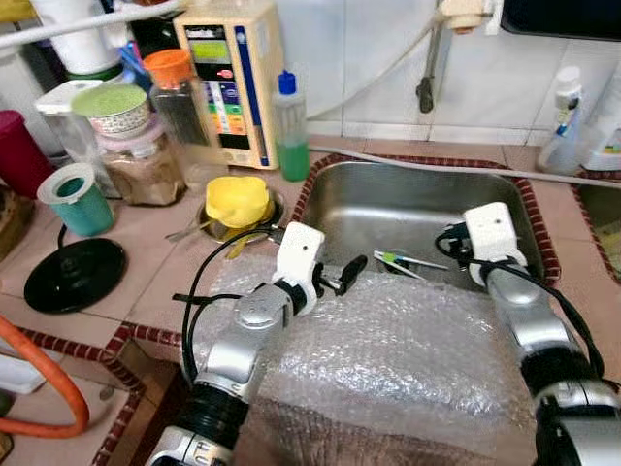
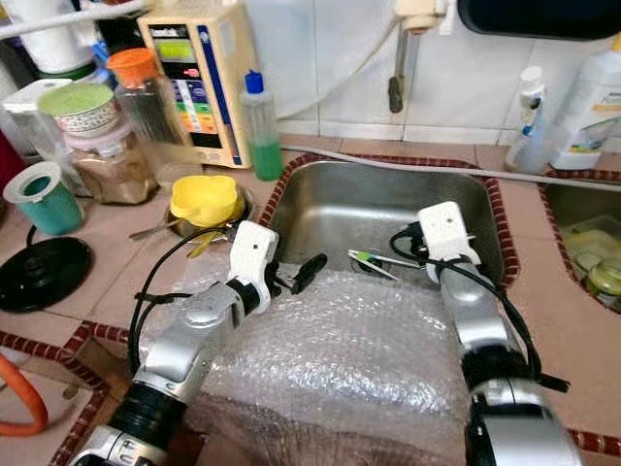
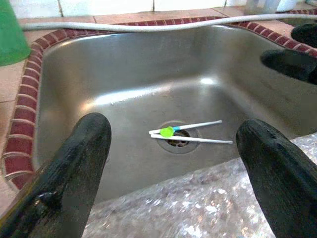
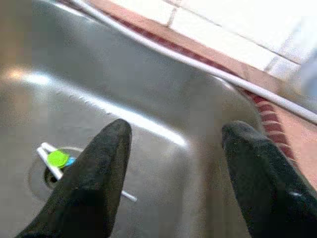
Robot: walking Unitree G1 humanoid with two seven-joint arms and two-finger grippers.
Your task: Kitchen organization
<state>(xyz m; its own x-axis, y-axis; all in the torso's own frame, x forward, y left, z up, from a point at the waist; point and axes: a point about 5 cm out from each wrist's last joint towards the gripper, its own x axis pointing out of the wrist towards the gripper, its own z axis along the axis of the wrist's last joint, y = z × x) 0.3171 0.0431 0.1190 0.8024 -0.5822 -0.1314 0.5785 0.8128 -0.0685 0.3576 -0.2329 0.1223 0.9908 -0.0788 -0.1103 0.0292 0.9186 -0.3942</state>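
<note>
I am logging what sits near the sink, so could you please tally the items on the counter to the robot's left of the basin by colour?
Green: 3 (green soap bottle, teal cup, green-lidded tub)
Yellow: 1 (yellow lid)
Orange: 1 (orange-capped jar)
Black: 1 (black round base)
Cream: 1 (box-shaped appliance)
Pink: 1 (pink-lidded jar)
Red: 1 (dark red container)
Total: at least 9

White training chopsticks point(image 3: 190, 133) with green joiner, lying flat over the sink point(image 3: 124, 74) drain, tips seemingly splayed apart
</note>
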